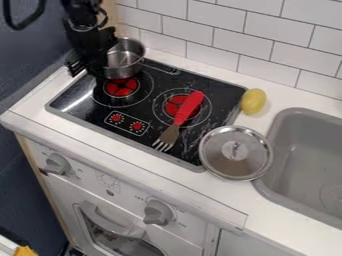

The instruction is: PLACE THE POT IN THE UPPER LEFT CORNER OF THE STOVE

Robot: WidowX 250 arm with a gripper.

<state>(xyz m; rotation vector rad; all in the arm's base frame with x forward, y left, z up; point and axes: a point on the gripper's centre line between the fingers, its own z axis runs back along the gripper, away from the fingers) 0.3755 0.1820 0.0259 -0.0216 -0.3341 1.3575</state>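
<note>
The end effector hangs over the upper left part of the stove, close against the near left side of the metal pot; I cannot tell whether it is spread, pressed together or pinching the pot's wall. The pot sits at the stove's upper left corner, behind the left burner, its mouth facing up and its handle pointing right along the back edge. Whether its base bears fully on the stove is hard to judge, as the black arm covers part of that side. The step in hand looks like the end of the placing, either the last lowering or the release. If the pot is held, the next move calls for settling its base flat, then letting go and lifting straight up, so that the rim isn't dragged; if it is free, only a clean retreat is needed. Farther out, a red-handled fork lies across the right burner. On the surface, a lid lies by the stove's lower right corner and a yellow lemon just beside its right edge, short of the sink.
</note>
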